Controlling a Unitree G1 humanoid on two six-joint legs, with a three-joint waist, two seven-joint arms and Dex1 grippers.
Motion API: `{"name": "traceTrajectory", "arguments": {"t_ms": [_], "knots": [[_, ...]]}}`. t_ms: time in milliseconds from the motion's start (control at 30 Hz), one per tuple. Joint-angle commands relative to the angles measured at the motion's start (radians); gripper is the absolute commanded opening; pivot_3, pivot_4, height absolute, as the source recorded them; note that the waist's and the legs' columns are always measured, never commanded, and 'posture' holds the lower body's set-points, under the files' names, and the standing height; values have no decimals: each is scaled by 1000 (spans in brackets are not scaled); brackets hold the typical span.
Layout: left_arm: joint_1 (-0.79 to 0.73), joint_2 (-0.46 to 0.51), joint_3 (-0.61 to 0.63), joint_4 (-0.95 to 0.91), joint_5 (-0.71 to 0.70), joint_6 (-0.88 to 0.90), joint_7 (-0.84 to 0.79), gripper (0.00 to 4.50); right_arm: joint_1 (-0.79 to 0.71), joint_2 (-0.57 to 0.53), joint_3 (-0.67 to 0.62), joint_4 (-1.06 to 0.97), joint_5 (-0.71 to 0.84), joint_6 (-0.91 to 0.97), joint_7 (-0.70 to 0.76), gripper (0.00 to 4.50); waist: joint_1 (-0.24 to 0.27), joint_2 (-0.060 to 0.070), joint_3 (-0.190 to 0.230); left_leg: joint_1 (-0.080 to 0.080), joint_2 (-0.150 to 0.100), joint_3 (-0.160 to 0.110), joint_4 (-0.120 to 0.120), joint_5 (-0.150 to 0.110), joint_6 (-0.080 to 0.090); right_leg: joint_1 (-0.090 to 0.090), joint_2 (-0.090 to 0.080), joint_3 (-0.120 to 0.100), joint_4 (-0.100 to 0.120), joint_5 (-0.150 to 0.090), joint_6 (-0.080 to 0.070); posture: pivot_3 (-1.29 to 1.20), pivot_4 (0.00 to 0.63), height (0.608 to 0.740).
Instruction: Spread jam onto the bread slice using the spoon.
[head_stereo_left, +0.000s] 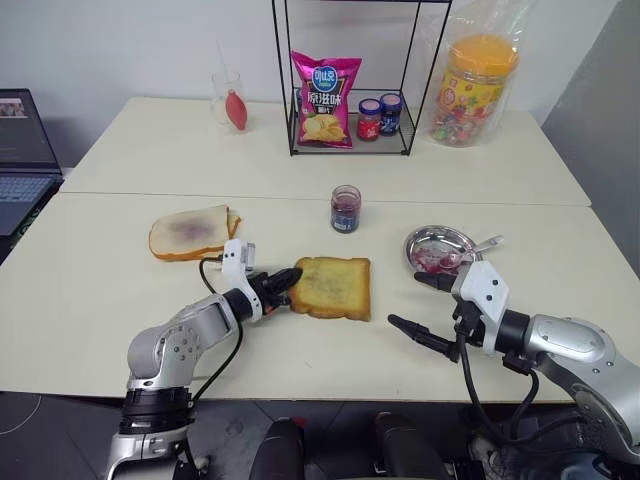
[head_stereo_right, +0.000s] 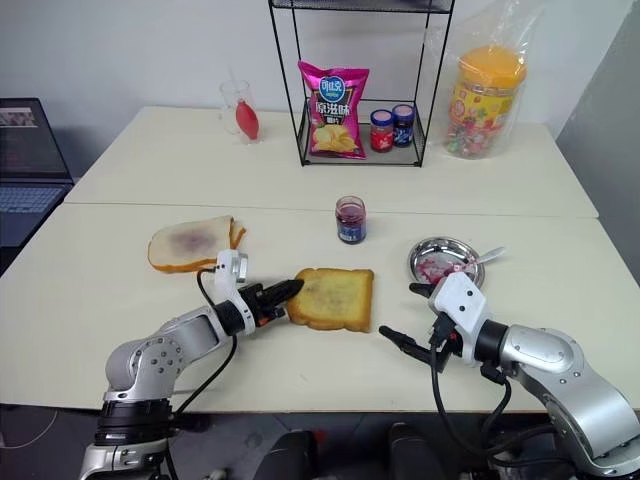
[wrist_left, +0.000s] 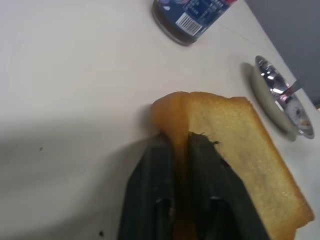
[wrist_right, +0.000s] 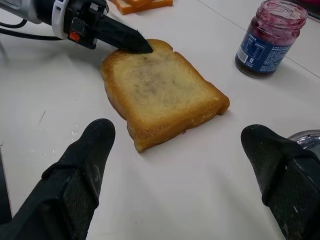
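The bread slice (head_stereo_left: 332, 287) lies mid-desk, light, crumbly and easily crushed; the left tool (head_stereo_left: 286, 283) pinches its left crust edge, best held gently there. The right tool (head_stereo_left: 420, 305) hangs wide, empty.

My arms are silver-grey metal, jointed in rounded segments, each with a white wrist block. My left gripper (head_stereo_left: 283, 284) and right gripper (head_stereo_left: 413, 303) both end in two tapered black fingers. Black cables loop beside each wrist block; the left one bears a small red-orange mark.
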Motion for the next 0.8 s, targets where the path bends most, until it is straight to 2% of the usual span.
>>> {"name": "traceTrajectory", "arguments": {"t_ms": [33, 200, 367, 500, 600, 667, 733, 800], "knots": [[19, -10, 14, -54, 30, -40, 11, 1550, -13, 0, -16, -26, 2, -13, -3, 4500, 0, 0, 0, 0, 0, 0, 0, 0, 0, 0, 0, 0, 0, 0, 0, 0, 150, 740], [49, 12, 32, -96, 71, -74, 26, 2685, -9, 2, -22, -28, 4, -16, -3, 4500, -1, 0, 0, 0, 0, 0, 0, 0, 0, 0, 0, 0, 0, 0, 0, 0, 150, 740], [79, 65, 52, -130, 84, -107, -31, 3577, 0, 15, -37, -37, 4, -32, -15, 4500, 0, 0, 0, 0, 0, 0, 0, 0, 0, 0, 0, 0, 0, 0, 0, 0, 150, 740], [89, 142, 67, -157, 113, -163, -99, 3577, 9, 41, -79, -37, 13, -47, -40, 4500, 0, 0, 0, 0, 0, 0, 0, 0, 0, 0, 0, 0, 0, -1, -1, 0, 150, 740], [62, 348, -63, -293, 269, -367, -348, 3577, 23, 127, -225, 20, -20, -99, -163, 4500, 0, -4, 2, -2, 1, 0, -1, 0, 0, -3, 0, 0, 0, -1, -2, 0, 150, 740], [28, 396, -113, -327, 280, -389, -418, 3577, 36, 148, -279, 44, -43, -124, -194, 4500, 6, -3, 2, -3, 1, 1, -2, 0, -1, -5, 1, 0, 1, -2, -4, 0, 150, 740], [-8, 415, -141, -341, 258, -366, -460, 3924, 40, 184, -343, 59, 17, -99, -214, 4500, 13, 4, 0, -3, -1, 2, -2, 0, -1, -3, -3, 1, -2, -3, -6, 0, 150, 740], [-59, 430, -177, -367, 234, -343, -524, 4279, 35, 226, -417, 95, 69, -80, -250, 4500, 11, 4, 0, -2, -3, 6, -3, 0, -1, -3, -5, 4, -3, -4, -3, 0, 150, 740]]}}
